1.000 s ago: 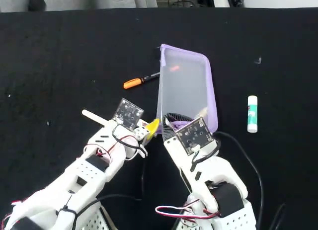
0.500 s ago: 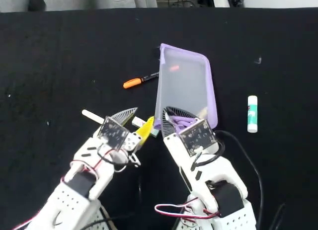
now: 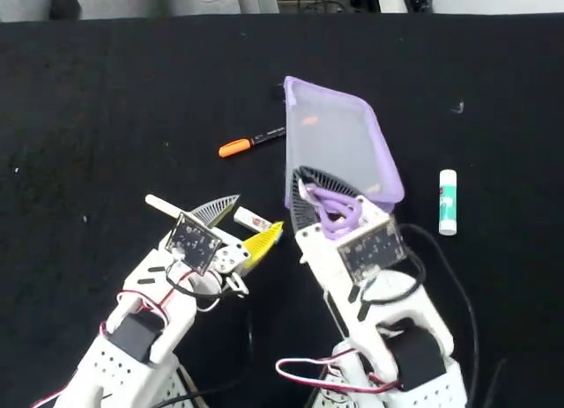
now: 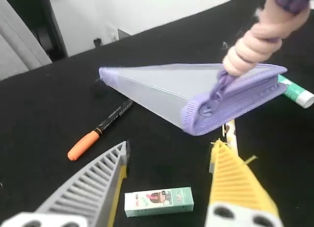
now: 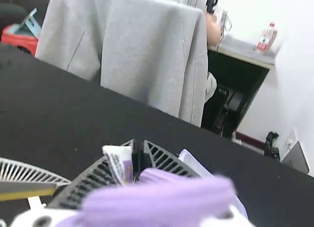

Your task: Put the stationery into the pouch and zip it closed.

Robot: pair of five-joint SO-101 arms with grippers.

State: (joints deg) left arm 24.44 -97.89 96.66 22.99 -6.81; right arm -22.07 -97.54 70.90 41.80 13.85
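Eraser box point(image 4: 158, 201) lies on the table below my part-open left claw point(image 4: 171, 145); right claw point(image 3: 314, 198) is clamped on the pouch point(image 3: 339, 148).

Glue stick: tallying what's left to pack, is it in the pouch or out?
Out. In the high view the glue stick lies flat beside the pouch, apart from it.

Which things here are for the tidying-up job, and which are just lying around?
For the job: clear zip pouch with purple edging, orange marker pen, white and green glue stick, small green box, pale thin stick.
Just around: grey draped cloth, small plastic bottle.
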